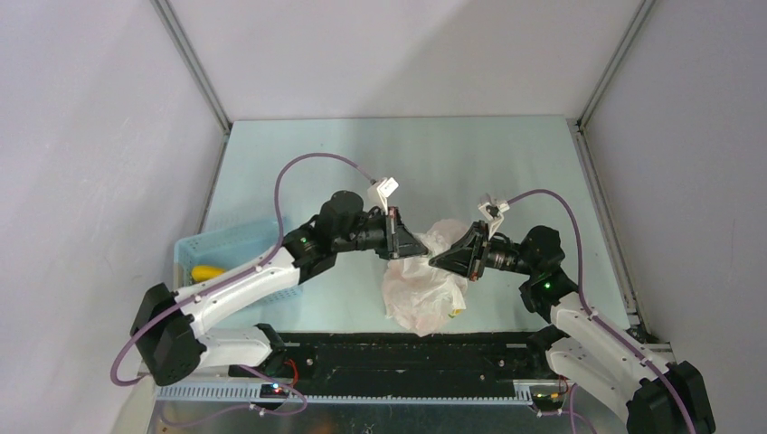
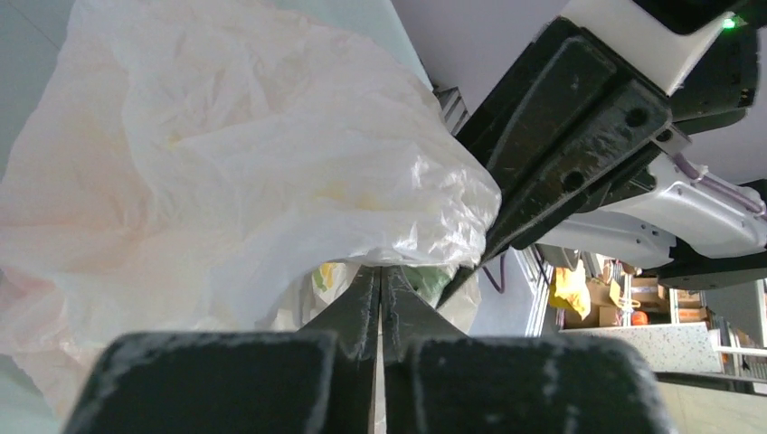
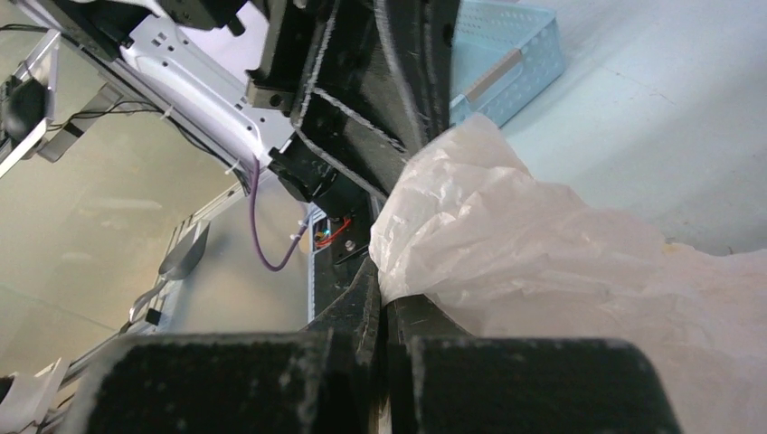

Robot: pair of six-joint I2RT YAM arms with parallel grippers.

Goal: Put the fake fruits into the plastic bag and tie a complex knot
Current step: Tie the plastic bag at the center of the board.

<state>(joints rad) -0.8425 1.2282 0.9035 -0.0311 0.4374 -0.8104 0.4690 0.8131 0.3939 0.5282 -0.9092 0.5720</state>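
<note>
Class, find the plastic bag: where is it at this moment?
In the top view the plastic bag lies on the table, centred near its front edge, its top pinched by both shut jaws; the blue basket sits to its left.

Top external: high, behind the arm bases, looking down over the whole table (image 1: 407,154).
Left wrist: very close, sighting along its own fingers (image 2: 348,312) at the plastic bag (image 2: 226,163), right gripper (image 2: 493,217) beyond.
Right wrist: equally close, facing back; left gripper (image 3: 389,154) and blue basket (image 3: 506,54) behind.
All three views share the bag.
</note>
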